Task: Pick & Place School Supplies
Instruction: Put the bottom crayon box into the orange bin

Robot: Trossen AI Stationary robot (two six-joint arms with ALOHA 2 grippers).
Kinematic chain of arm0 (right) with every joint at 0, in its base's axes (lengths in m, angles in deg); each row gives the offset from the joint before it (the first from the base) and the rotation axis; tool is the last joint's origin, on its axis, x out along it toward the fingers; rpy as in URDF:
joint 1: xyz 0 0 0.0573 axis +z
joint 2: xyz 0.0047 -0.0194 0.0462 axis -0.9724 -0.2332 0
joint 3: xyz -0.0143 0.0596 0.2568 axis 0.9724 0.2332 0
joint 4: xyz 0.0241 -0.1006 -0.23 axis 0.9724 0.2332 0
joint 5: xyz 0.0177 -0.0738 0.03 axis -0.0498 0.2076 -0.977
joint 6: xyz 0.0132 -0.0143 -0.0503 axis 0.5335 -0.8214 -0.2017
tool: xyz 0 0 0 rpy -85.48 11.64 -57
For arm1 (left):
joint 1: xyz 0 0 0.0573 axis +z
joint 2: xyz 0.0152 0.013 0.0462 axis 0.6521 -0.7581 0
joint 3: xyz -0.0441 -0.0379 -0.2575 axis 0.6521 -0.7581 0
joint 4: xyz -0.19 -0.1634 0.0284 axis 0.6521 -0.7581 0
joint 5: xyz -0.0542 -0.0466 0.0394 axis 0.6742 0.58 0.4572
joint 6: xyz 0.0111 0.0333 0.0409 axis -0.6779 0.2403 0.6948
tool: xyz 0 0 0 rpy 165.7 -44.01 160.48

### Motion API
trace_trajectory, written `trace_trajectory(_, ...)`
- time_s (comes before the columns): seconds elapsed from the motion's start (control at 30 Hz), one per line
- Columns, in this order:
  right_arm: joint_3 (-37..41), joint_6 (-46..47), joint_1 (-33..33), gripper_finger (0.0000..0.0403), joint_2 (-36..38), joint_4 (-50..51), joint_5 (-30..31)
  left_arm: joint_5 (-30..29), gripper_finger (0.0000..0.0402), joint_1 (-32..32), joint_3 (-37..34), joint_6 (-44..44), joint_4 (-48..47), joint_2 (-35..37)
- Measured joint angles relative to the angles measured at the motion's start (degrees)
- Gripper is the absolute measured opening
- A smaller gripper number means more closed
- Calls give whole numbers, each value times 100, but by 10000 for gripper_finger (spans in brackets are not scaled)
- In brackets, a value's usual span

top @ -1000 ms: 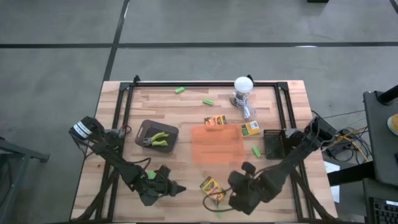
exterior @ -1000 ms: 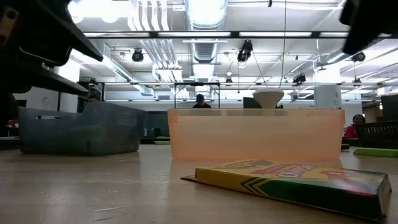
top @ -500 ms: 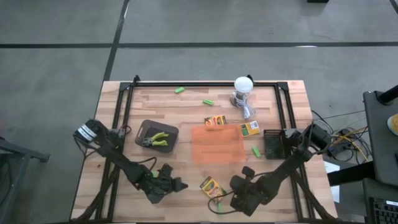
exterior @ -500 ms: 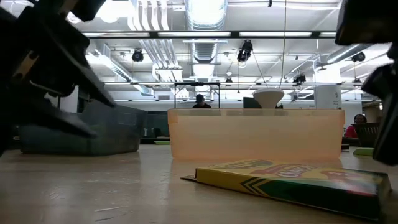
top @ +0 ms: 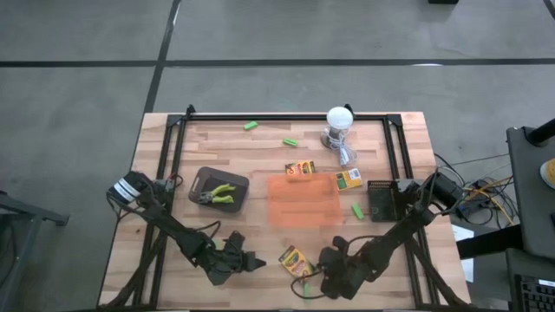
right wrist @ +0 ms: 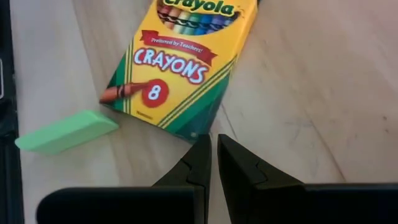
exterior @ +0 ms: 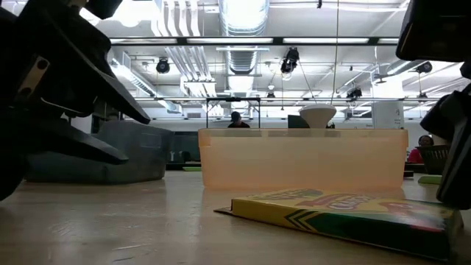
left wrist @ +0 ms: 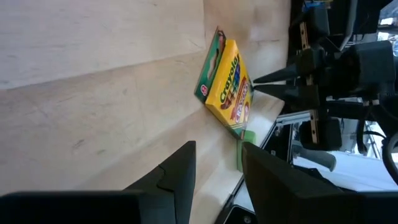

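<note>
A yellow-and-green crayon box (top: 293,259) (right wrist: 183,62) lies flat near the table's front edge, with a green stubby piece (right wrist: 65,130) (top: 303,289) beside it. My right gripper (right wrist: 213,146) (top: 319,276) is shut and points down at the box's near corner. My left gripper (left wrist: 217,158) (top: 253,261) hovers low to the box's left, open, with nothing between its fingers. Two more crayon boxes (top: 299,169) (top: 349,179) lie past the orange tray (top: 302,201). Yellow-green pliers (top: 218,192) lie in a grey bin (top: 201,184). My right gripper's shut fingertips (right wrist: 202,142) stand right at the near corner (right wrist: 194,132) of the crayon box, slanting down from the table's near right. I cannot tell whether they touch it. The box lies flat on the table.
A white lamp (top: 339,121) with its cable stands at the far right, and a black mesh basket (top: 381,201) sits right of the tray. Small green pieces (top: 251,125) (top: 290,142) (top: 356,211) lie scattered. In the low view the tray (exterior: 302,158) stands behind the crayon box (exterior: 346,213).
My right gripper has come down toward the table and tipped more steeply, ending at the crayon box's near corner, still shut. My left gripper has sunk a little and edged toward the box. The box has not moved.
</note>
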Motion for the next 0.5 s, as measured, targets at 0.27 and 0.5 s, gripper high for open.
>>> trace_trajectory(0.27, -213, -47, -69, 26, -244, -181, -19, 23, 133, 21, 15, 34, 9, -4)
trace_trajectory(0.5, -1027, -412, -130, 27, -924, -176, -107, 76, 133, 23, 12, 58, 17, -4)
